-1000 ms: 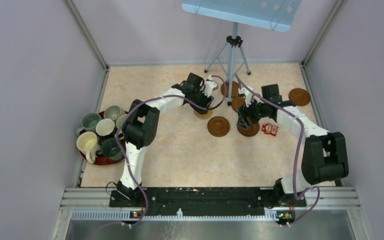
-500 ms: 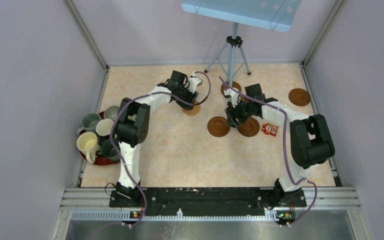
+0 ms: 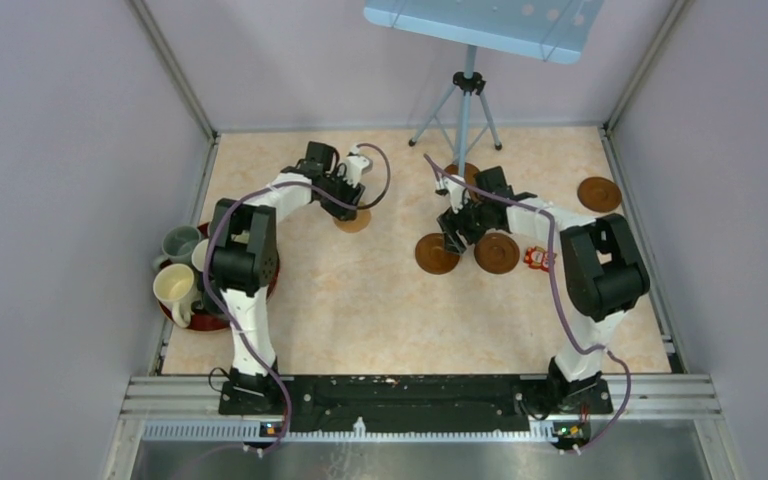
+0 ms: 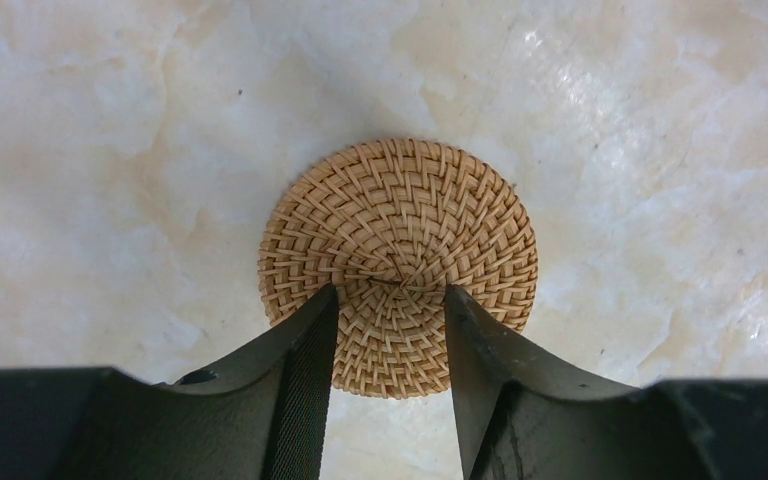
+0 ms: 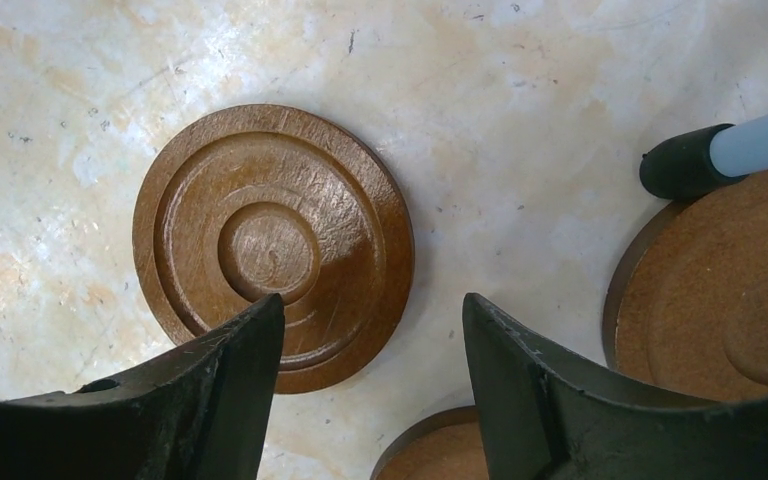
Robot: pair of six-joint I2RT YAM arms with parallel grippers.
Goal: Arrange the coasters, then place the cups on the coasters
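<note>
Both arms have swung left across the desk in the past second. The left pincer has carried the woven tan coaster clear of the brown cluster, out to open desk left of centre at the far side. The right pincer has left the brown coaster it hovered over and moved to the ringed coaster just left of it. The spreading-out of the coasters appears well under way, while the cups wait untouched on the red tray at the left edge.

The left pincer stands part-way apart. Its fingertips lie over the middle of the woven disc, apparently pressing on it rather than clamping it. The right pincer is wider apart and grips nothing, with one finger over the ringed coaster's near-right rim. Another coaster sits just right of it, by the tripod foot.
</note>
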